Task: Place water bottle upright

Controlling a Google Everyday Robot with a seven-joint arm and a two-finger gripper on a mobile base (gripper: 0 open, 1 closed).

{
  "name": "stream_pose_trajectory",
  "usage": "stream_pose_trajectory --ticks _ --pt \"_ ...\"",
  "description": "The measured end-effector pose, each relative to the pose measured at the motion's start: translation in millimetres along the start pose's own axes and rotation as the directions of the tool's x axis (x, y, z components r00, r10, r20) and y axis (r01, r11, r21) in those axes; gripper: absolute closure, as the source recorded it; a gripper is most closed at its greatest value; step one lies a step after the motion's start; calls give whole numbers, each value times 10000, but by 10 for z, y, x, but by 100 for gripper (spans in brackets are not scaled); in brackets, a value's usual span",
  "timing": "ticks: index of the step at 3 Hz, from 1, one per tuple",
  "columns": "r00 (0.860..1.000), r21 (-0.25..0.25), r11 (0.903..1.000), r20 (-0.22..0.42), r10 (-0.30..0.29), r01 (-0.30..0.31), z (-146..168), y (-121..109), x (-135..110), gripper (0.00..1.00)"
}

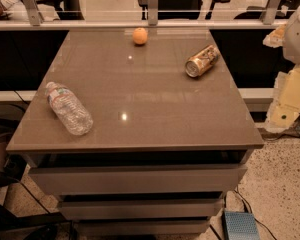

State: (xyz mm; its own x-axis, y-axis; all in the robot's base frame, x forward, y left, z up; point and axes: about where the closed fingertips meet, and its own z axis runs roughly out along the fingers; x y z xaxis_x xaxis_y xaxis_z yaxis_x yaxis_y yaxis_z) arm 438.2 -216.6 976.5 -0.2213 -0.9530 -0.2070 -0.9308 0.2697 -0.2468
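On the front left part of the bench (155,114), close to its left edge, the water bottle (68,108) lies on its side. Its white cap points to the far left and its base points toward the front edge, so it is not yet upright.

The gripper (290,101) is at the right border of the view, beside the bench and not over it, well apart from the bottle. Whether it is open or closed I cannot tell.

I judge that the bottle is light, because it is small and made of thin clear plastic. How much water it holds I cannot say. The wall is probably soft and gives way under a hard squeeze, and the round body can roll away if it is pushed from one side. The ribs should help against slipping. A good place to hold it seems to be across the body near the label, a little toward the cap, with moderate force, so that the base can swing down onto the bench.

I count one water bottle, one gold-tan drink can (202,60) lying on its side at the far right, and one orange (140,36) near the far edge
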Motion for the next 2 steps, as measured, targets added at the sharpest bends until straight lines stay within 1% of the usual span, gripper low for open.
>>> stream_pose_trajectory --ticks 1,2 --pt "10000 2 10000 1 0 0 0 0 0 0" --pt "9944 45 9976 802 -686 685 18 -129 -349 0"
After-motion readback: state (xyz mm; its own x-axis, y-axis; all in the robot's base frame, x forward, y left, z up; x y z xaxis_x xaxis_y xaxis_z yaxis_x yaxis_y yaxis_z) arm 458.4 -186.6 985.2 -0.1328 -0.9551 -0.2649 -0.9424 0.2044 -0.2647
